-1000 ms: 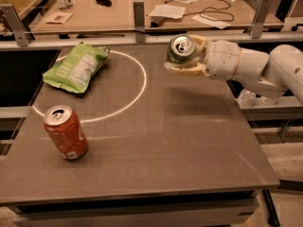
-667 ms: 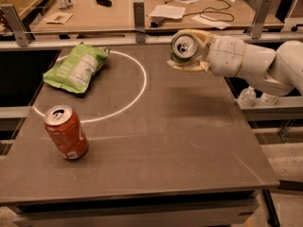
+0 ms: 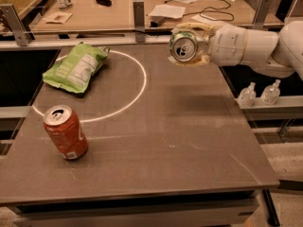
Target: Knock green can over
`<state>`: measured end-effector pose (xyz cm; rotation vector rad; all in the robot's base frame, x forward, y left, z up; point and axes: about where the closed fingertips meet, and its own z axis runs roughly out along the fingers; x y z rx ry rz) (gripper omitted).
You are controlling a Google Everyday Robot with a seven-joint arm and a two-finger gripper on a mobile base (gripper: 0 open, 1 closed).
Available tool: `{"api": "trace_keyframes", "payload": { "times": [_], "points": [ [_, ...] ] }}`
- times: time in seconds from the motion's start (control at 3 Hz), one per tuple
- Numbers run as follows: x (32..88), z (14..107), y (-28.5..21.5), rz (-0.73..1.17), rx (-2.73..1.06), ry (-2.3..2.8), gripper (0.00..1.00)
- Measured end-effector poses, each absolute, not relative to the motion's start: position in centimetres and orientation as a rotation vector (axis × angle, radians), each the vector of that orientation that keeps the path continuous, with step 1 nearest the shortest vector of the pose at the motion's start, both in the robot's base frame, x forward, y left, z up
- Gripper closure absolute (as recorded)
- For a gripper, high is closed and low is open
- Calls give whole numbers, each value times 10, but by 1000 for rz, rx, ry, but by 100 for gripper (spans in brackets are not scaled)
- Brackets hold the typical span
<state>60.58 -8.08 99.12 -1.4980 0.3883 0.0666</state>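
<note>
The green can (image 3: 183,46) is held off the table at the upper right, turned on its side so its silver top with the pull tab faces the camera. My gripper (image 3: 193,45) is shut on the green can, with pale fingers (image 3: 195,29) above and below it. The white arm reaches in from the right edge. The can hangs well above the grey table (image 3: 180,141).
An orange-red soda can (image 3: 65,132) stands upright at the front left. A flat green chip bag (image 3: 75,68) lies at the back left, on a white circle line. Two small bottles (image 3: 258,94) stand beyond the table's right edge. A cluttered bench is behind.
My gripper has lifted the green can a little higher; the can's top stays turned toward the camera. The orange-red can and the chip bag have not moved.
</note>
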Motion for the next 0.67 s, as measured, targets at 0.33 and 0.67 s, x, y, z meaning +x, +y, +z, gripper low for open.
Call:
{"api": "trace_keyframes", "payload": {
  "times": [0.33,0.67],
  "points": [
    [620,988,-67,58,-1707,291,100],
    [627,970,-54,137,-1903,261,100]
  ]
}}
